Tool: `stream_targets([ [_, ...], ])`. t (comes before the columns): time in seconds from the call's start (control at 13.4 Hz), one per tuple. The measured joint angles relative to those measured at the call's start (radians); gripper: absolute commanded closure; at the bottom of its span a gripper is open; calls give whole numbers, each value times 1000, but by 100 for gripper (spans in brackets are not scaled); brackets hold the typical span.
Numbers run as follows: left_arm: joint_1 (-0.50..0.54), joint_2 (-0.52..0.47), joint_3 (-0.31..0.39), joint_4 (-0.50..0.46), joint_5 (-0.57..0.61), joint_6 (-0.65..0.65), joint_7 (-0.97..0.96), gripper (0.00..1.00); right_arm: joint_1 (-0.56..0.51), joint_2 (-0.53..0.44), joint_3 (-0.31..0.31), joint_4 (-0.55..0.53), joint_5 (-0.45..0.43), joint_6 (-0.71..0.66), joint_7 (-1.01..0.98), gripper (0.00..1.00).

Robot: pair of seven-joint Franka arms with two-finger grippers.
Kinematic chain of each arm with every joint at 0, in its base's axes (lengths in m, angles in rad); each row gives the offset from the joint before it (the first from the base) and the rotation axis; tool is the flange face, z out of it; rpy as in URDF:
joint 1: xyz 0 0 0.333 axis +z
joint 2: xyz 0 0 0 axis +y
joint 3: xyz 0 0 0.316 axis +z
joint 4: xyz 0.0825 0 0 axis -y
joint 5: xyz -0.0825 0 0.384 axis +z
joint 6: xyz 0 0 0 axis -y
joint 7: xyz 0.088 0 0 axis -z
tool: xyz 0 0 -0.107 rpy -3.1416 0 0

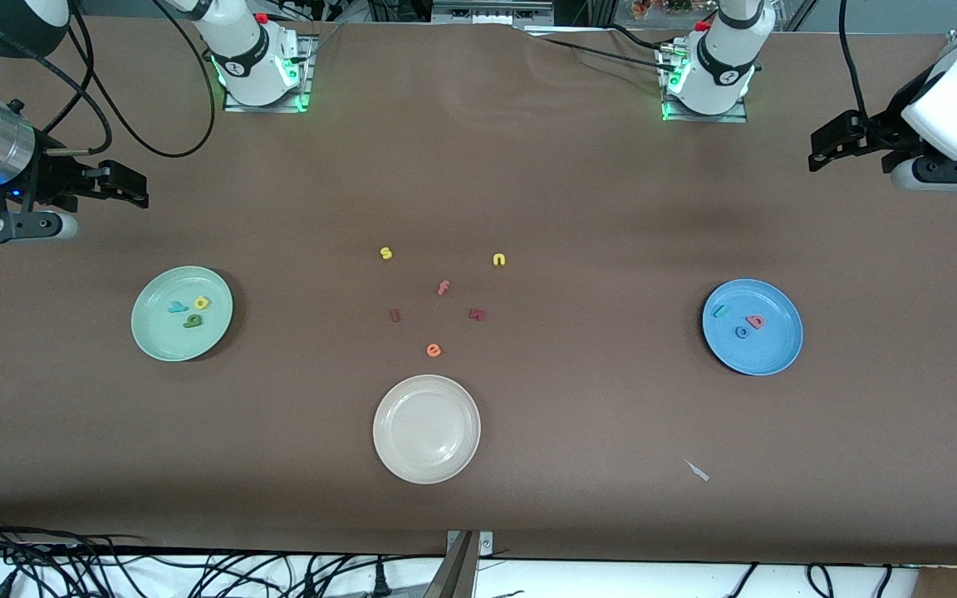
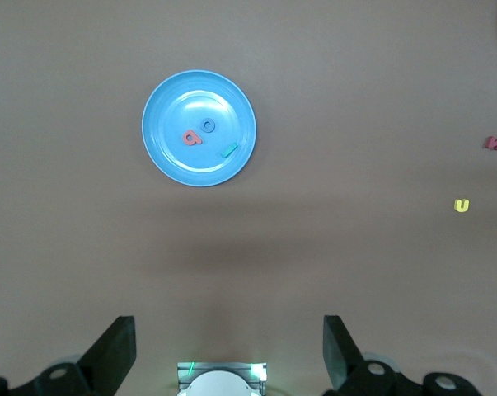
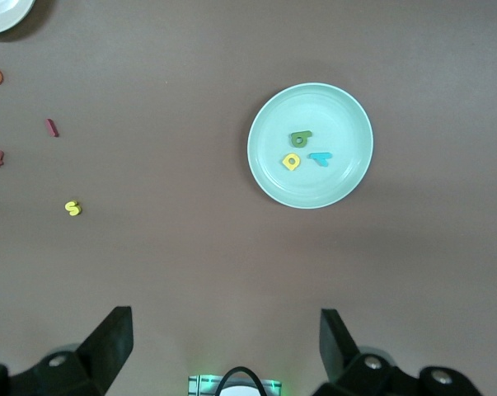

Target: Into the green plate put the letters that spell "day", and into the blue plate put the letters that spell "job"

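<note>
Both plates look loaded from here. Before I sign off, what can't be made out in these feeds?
- Teal j on the blue plate: too small in the front and left wrist views to read its shape.
- Two dark red letters and on the table: too small to read.
- Right claw and left claw: open, with the finger bases cut off by the wrist views' edges.
- Cream-white plate: cropped at the right wrist view's corner.
</note>
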Motion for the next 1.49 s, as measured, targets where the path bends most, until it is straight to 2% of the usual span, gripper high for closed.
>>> stream_targets([
  [0.3, 6, -70, 0, -98, 0, 57, 1, 0, -1, 3, -8, -1, 0, 0, 0, 0],
  [1.49, 27, -68, 0, -101, 0, 70, 0, 0, -2, 5, -9, -1, -1, 0, 0, 0],
])
